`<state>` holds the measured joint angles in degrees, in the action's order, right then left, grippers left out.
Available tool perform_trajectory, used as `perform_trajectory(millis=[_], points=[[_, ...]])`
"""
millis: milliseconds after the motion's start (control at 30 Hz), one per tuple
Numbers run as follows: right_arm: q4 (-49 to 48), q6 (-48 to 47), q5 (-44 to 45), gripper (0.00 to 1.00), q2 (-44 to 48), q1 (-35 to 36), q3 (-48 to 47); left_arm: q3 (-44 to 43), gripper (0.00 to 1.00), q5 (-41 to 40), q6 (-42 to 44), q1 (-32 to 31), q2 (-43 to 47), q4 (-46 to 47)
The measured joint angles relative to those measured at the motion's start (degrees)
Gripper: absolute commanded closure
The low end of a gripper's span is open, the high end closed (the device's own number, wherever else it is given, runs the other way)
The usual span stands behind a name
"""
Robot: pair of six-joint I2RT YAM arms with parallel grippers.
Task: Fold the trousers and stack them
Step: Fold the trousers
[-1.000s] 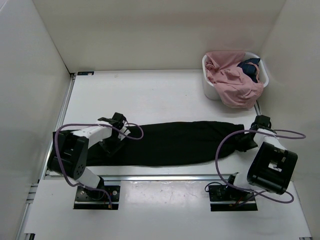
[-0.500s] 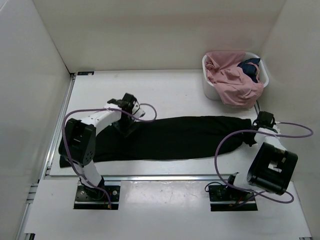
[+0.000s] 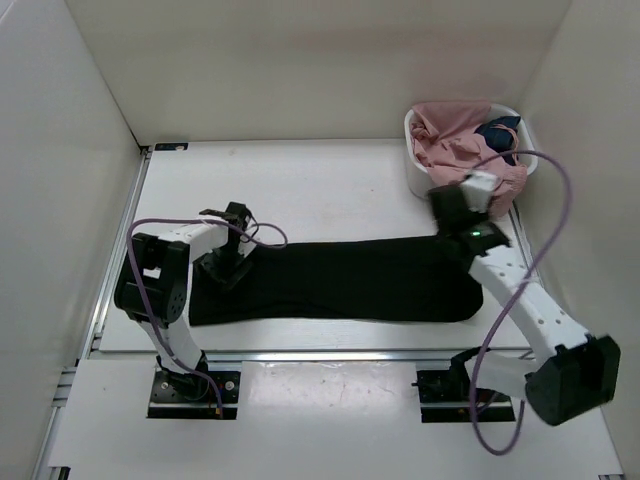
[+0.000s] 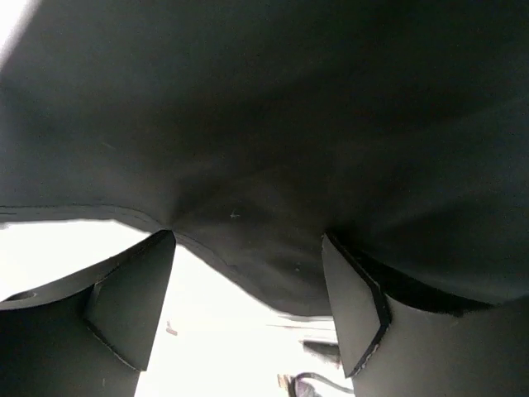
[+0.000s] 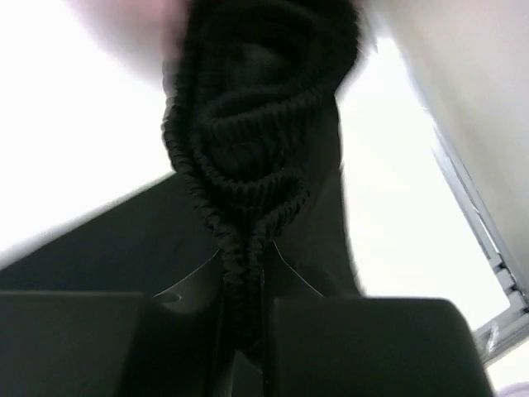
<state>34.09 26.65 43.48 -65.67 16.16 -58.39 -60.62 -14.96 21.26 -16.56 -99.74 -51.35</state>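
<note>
The trousers lie flat on the table, close to its near edge. Their long axis runs left to right, roughly parallel to that edge, and spans most of the width between the two arms. The right gripper is pressed together on the trousers' ribbed, gathered band. That end is bunched up and held above the table near the right edge, just in front of the white basket in the far right corner. A pink garment and a small dark blue garment are heaped in the basket. The left gripper is spread wide and low over the opposite, left end of the trousers. A hem edge of the black cloth runs between its two fingers, but nothing is pinched. From the right gripper, then, the rest of the garment stretches away to the left along its own length. From the left gripper it stretches away to the right, so each arm is nearest its own end. The coming move probably turns on carrying the raised right end leftward along that axis, over the cloth toward the left end, which would halve the length. The left jaws would not first have to close on the hem to anchor it. No brand, label or writing can be read anywhere; the fabric is plain.
</note>
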Motion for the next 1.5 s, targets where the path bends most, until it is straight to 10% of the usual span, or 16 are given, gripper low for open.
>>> perform_trajectory(millis=[267,633,733,767,867,1133,1300,1500], points=[[19.2,25.6,13.1,1.0,-19.7,40.5,-6.1,4.0,0.18,-4.7,-0.6,0.7,-0.2,-0.7],[26.8,44.6,14.6,0.98,-41.8,53.6,-20.4,0.9,0.18,-5.8,-0.5,-0.1,-3.9,-3.8],[23.1,41.5,12.6,0.69,-43.4,53.6,-20.4,0.8,0.18,-5.9,-0.3,-0.1,-4.1,-4.1],[21.6,39.9,11.5,0.36,-43.9,53.5,-20.4,0.8,0.18,-6.0,-0.3,-0.1,-4.2,-4.1],[15.8,32.3,7.7,0.11,-44.3,53.9,-20.5,0.8,0.18,-6.1,-0.1,-0.1,-4.3,-4.3],[1.4,12.7,-3.1,0.09,-32.3,58.9,-19.8,1.1,0.18,-6.4,0.3,0.2,-3.8,-4.2],[-2.6,14.5,-8.3,0.05,-10.8,49.9,-10.6,1.1,0.18,-5.7,0.3,0.7,-2.6,-3.6],[-3.8,12.9,-23.0,0.01,0.0,12.8,12.3,-1.2,0.16,-1.6,1.3,0.0,3.8,-2.6]])
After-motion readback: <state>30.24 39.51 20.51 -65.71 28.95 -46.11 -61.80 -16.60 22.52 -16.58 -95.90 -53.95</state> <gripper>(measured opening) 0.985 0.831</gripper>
